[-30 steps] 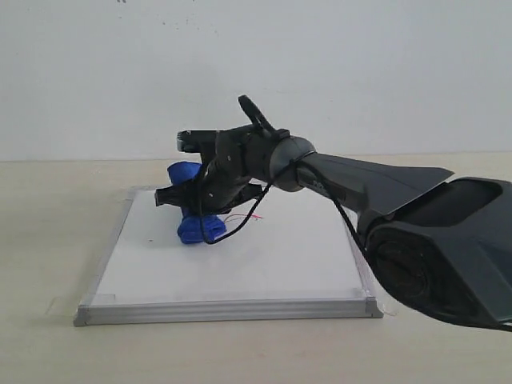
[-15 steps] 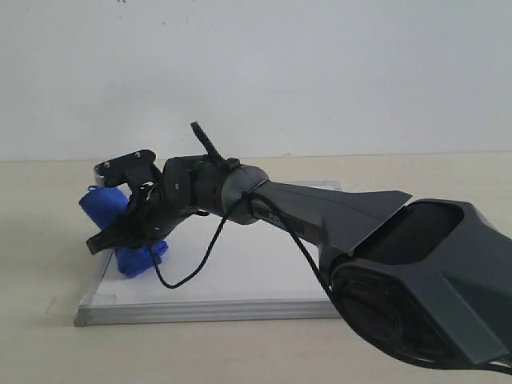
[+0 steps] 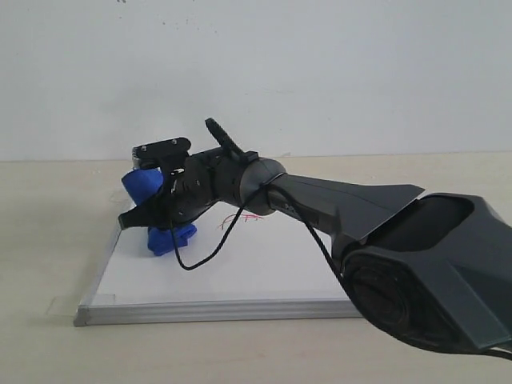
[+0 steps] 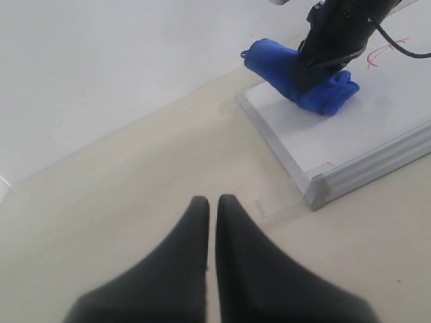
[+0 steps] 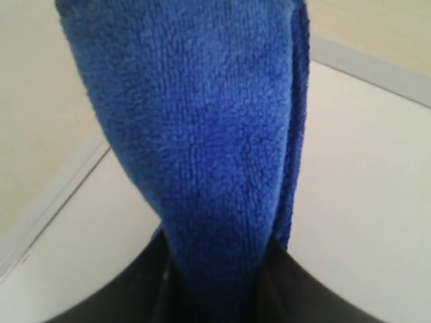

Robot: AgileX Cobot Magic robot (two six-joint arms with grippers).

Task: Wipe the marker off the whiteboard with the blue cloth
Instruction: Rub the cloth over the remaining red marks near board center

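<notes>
The whiteboard (image 3: 264,268) lies flat on the table, with a thin red marker (image 3: 244,218) scribble near its middle. My right gripper (image 3: 158,214) is shut on the rolled blue cloth (image 3: 170,238) and holds it against the board near the left edge, left of the scribble. The right wrist view is filled by the blue cloth (image 5: 202,134) squeezed between the right gripper's (image 5: 215,286) dark jaws over the whiteboard (image 5: 363,202). My left gripper (image 4: 209,200) hangs shut and empty over the table off the whiteboard (image 4: 377,114) corner, apart from the blue cloth (image 4: 296,77) and marker (image 4: 380,57).
The right arm's bulky body (image 3: 432,264) reaches across the board's right half, and a black cable (image 3: 200,260) loops down from it. Beige table (image 3: 48,240) surrounds the board. A clear tape tab (image 4: 276,202) sticks out at the near corner. A white wall stands behind.
The right gripper swept the cloth left to the board's left edge, then came back a little to the right. The red scribble, hidden half a second ago, shows again.
</notes>
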